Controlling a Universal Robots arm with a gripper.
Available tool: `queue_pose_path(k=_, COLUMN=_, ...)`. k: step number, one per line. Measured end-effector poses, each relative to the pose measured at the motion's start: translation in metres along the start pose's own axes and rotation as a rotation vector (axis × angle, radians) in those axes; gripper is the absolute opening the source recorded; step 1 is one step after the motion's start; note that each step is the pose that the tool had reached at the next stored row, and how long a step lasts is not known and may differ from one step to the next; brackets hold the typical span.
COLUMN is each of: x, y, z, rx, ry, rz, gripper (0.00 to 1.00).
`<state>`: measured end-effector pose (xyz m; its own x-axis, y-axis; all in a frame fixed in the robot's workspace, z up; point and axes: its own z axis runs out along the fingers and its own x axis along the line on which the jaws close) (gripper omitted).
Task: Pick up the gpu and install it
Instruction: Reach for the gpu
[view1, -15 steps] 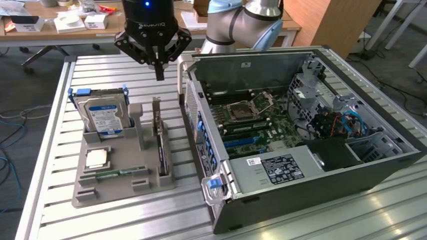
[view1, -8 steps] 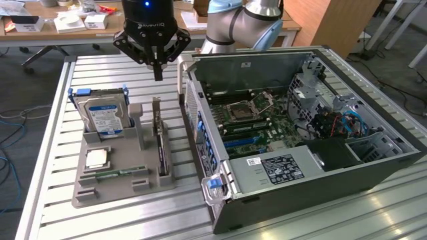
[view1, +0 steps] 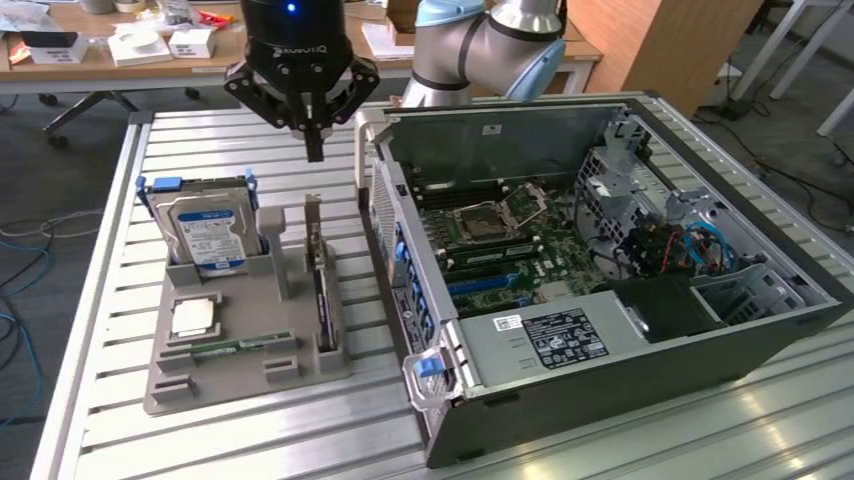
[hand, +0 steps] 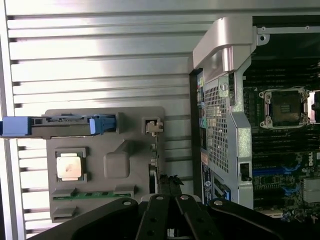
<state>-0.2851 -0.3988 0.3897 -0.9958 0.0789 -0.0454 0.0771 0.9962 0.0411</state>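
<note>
The gpu (view1: 318, 268) stands on its long edge in a slot of the grey holder tray (view1: 247, 378), a thin dark card with a metal bracket at its far end. In the wrist view I look down on the gpu (hand: 154, 162) edge-on, as a narrow strip. My gripper (view1: 315, 150) hangs in the air above the card's far end, well clear of it. Its fingers are shut together with nothing between them. The wrist view shows the gripper (hand: 170, 184) with its closed fingertips over the card's line.
The open computer case (view1: 747, 330) lies to the exterior view's right of the tray, its motherboard (view1: 514, 250) exposed. A hard drive (view1: 207, 235), a CPU (view1: 194, 318) and a memory stick (view1: 240, 347) also sit in the tray. The slatted metal table (view1: 107, 300) extends around it.
</note>
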Motion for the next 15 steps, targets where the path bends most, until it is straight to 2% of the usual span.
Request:
queue_pose_path(k=8, x=0.0049, y=-0.0002, z=-0.0001, rx=0.0005, ry=-0.0004, rz=0.011, gripper=0.10)
queue_pose_path(k=15, x=0.0051, y=-0.0002, z=-0.0001, rx=0.0007, ry=-0.0004, rz=0.013, gripper=0.10)
